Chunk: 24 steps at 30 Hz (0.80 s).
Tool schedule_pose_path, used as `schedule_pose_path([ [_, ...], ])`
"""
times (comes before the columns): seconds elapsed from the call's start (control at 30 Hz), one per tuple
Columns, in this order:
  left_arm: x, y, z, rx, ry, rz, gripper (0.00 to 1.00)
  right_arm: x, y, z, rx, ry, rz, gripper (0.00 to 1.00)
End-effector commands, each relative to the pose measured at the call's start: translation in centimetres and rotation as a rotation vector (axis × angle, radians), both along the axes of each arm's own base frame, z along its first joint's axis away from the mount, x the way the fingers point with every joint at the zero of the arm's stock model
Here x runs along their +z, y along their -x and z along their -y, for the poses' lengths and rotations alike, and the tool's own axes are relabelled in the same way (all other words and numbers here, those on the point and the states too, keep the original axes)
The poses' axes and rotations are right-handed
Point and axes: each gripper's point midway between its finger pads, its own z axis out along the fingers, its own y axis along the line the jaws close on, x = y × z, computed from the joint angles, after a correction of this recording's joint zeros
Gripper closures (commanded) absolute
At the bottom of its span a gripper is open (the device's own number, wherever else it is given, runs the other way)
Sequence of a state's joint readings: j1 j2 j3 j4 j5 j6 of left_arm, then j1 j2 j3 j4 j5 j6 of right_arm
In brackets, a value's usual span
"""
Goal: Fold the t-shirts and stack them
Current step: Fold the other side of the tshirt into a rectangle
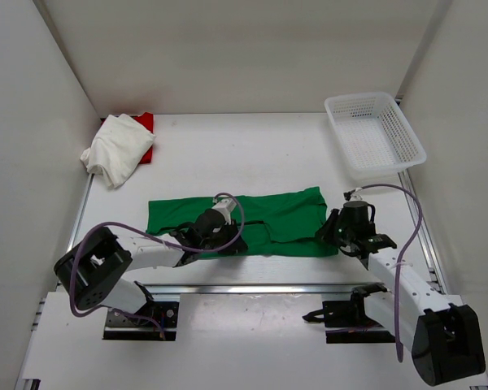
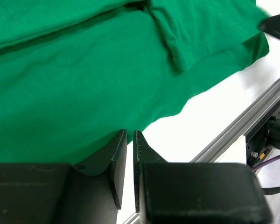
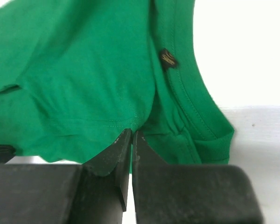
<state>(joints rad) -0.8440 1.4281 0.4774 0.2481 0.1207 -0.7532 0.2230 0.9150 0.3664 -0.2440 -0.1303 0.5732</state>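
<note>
T-shirts counted: three. One green t-shirt, one white t-shirt, one red t-shirt. All three on the tabletop.

Green: laid out as one long band across the near middle of the tabletop, between the two arms. Overlapping layers visible in the left wrist view, with one sleeve turned in on top. Collar end toward the right side, carrying one small dark label just inside the neckline.

White: crumpled in one heap at the far left, close to the left wall. Red: mostly hidden behind and under the white heap, touching it; only one small corner visible. Both well apart from the green band and from the arms.

Baskets counted: one. White mesh basket at the far right corner, apart from all three shirts.

Arms counted: two.
- Left jaws: down on the near hem of the green band, left of its centre. Fingertips drawn close, one thin slit between them, cloth edge running right up to the tips. Read as pinching the green hem.
- Right jaws: at the right end of the green band, beside the collar. Closed tight, fingertips together, hem creased down into the tips. Read as gripping the green edge.
</note>
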Motion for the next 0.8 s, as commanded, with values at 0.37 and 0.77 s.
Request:
schedule_pose_path([
  [0.37, 2.8, -2.0, -1.4, 0.050, 0.052, 0.044, 0.78, -0.5, 3.1, 0.6, -0.011, 0.073, -0.094, 0.99],
  [0.77, 5.9, -8.0, -4.0, 0.206, 0.113, 0.058, 0.77, 4.5, -4.1, 1.1, 0.005, 0.004, 0.143, 0.70],
])
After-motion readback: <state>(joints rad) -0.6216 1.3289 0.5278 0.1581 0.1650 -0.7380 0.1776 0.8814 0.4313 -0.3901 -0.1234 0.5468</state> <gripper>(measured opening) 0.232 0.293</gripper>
